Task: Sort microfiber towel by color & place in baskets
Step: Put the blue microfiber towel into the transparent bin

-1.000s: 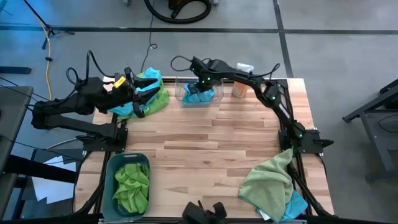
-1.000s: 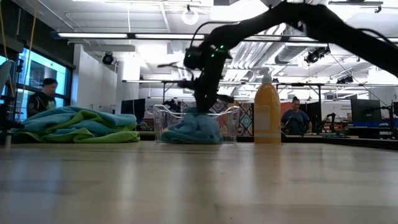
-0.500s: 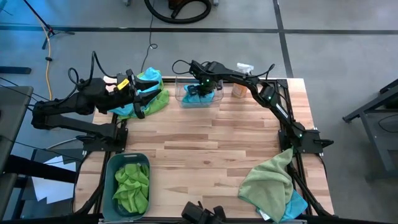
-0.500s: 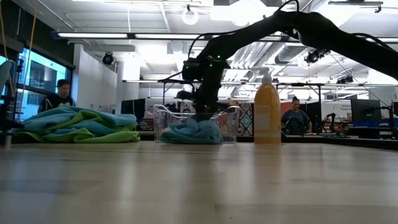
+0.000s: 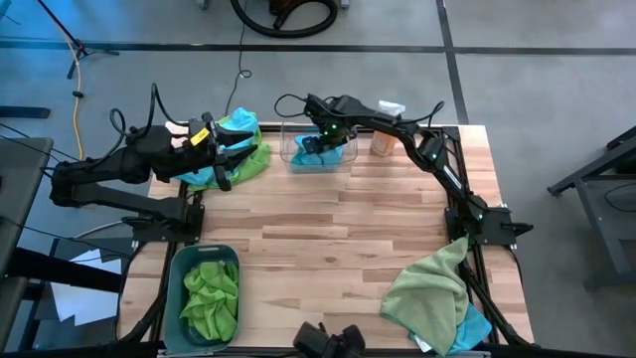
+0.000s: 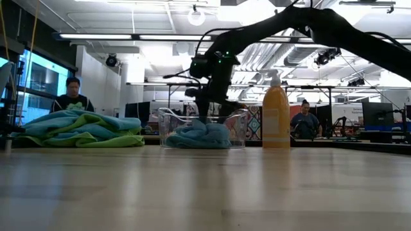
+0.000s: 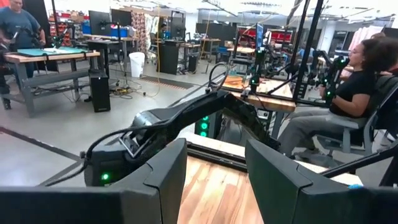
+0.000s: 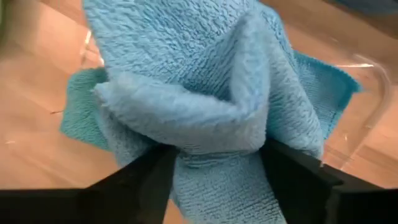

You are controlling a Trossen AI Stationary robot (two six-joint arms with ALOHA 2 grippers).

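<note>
Green sorted: the teal-grey basket (image 5: 206,292), well apart from both sets of jaws at the table's (image 5: 328,224) near left, is holding lime green towels (image 5: 211,295).
Left pile: the left gripper (image 5: 235,148) is hovering with its jaws spread and empty right over a mixed heap of turquoise and green towels (image 5: 241,149), still unsorted.
Blue in progress: the right gripper (image 5: 316,145) is reaching into the clear basket (image 5: 318,149), jaws spread either side of the turquoise towel (image 8: 205,99) bunched beneath them.
Right pile: a green towel (image 5: 429,291) over a blue one (image 5: 475,327) is lying well apart, unsorted.
Change: a second ago the right jaws were pinching the turquoise towel; now they are letting it go.
</note>
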